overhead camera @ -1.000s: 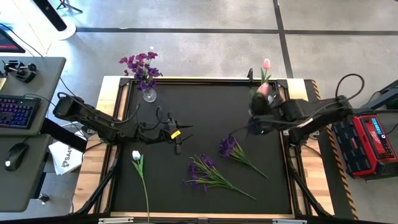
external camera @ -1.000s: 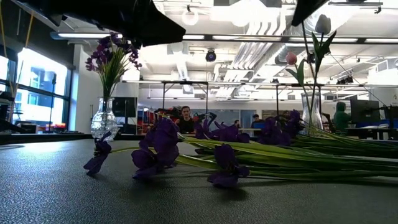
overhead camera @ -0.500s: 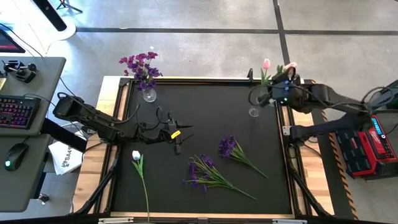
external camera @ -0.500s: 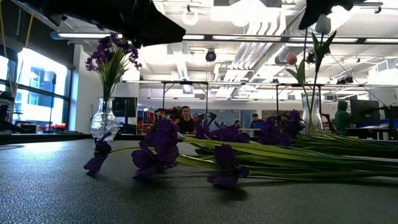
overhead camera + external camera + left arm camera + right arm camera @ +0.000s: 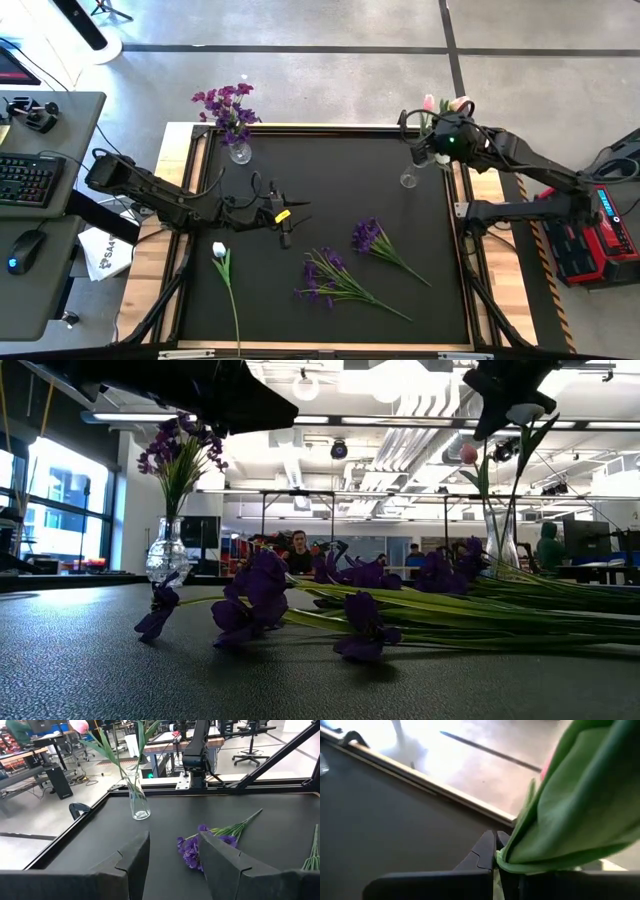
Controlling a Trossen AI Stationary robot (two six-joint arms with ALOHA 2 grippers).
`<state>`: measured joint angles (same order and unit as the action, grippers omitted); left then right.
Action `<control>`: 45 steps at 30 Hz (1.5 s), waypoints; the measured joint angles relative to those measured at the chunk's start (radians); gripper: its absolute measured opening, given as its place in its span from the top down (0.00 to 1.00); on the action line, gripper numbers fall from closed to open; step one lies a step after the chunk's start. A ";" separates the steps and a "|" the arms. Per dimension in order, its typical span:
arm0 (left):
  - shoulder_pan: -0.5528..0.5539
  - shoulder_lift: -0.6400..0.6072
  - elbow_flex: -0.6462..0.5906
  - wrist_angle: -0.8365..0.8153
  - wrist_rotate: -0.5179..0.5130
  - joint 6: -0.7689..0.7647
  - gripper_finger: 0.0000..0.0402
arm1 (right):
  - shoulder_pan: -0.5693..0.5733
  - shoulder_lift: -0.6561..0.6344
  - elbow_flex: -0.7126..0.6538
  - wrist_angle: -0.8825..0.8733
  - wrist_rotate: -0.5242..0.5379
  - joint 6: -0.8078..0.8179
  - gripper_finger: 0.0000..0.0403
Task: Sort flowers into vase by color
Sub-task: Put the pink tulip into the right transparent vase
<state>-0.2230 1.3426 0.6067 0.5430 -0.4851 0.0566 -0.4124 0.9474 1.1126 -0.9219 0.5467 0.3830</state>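
A glass vase (image 5: 408, 180) at the far right holds a pink tulip (image 5: 428, 102). My right gripper (image 5: 443, 143) hangs above it, shut on a pale tulip (image 5: 524, 412). At the far left a second vase (image 5: 240, 153) holds purple flowers (image 5: 226, 104). On the black mat lie a white tulip (image 5: 219, 250), a purple sprig (image 5: 366, 235) and a purple bunch (image 5: 325, 275). Above the mat's left half my left gripper (image 5: 172, 837) is open, with nothing between its fingers. My right gripper pinches the pale tulip's green leaf and stem (image 5: 520, 855) between its shut fingers, close under the bud. The fingers come from above, slanting down. The stem (image 5: 512, 470) runs tilted from the hold down into the glass vase (image 5: 500, 540).
Raised rails (image 5: 330, 128) frame the mat. A desk with a keyboard (image 5: 28, 178) and a mouse stands beyond the left edge, and a red case (image 5: 590, 225) lies beyond the right edge. People sit in the room behind the table.
My right gripper has swung from above the mat toward the table's far right corner and rolled as it went. The pale tulip's bud has moved with it and tipped, while the stem's lower end has stayed in the vase.
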 joint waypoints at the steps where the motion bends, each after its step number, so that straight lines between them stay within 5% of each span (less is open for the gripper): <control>1: 0.000 0.000 0.000 0.000 0.000 0.000 0.61 | -0.005 -0.001 0.000 0.000 -0.021 0.000 1.00; 15: 0.000 0.000 0.001 0.000 0.000 -0.020 0.61 | -0.009 -0.001 0.111 -0.079 -0.069 -0.042 1.00; 32: 0.000 0.000 0.001 0.000 0.000 -0.027 0.61 | -0.009 0.002 0.011 -0.119 -0.082 -0.008 0.99; 45: 0.000 0.000 0.001 0.000 0.000 -0.020 0.61 | -0.009 -0.011 0.016 -0.104 -0.024 -0.052 0.57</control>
<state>-0.2234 1.3426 0.6075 0.5426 -0.4851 0.0368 -0.4210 0.9363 1.1286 -1.0264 0.5228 0.3309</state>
